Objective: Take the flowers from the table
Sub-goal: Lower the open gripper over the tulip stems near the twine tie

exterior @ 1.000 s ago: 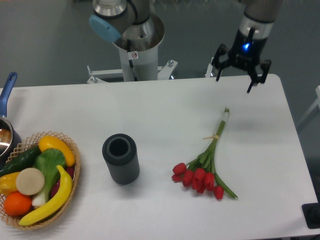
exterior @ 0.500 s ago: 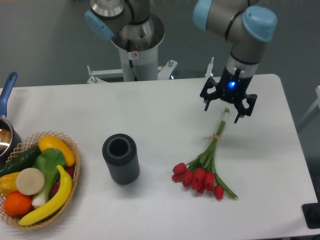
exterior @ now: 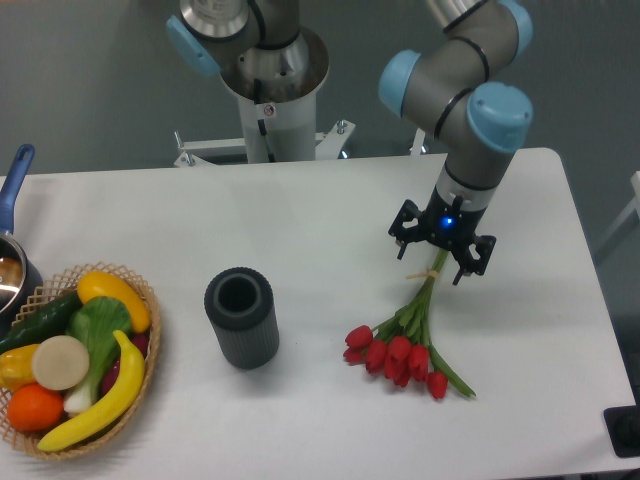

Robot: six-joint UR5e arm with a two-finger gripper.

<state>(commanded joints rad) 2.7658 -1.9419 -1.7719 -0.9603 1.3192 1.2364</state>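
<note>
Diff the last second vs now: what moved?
The gripper came down from the table's far right edge toward the camera and left, and now sits open over the upper stems of the flowers, not yet closed on them. Flowers, vase and fruit basket stayed put.

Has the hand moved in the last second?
Yes. The hand came forward and down from the table's far right edge, now open over the flowers' stems.
</note>
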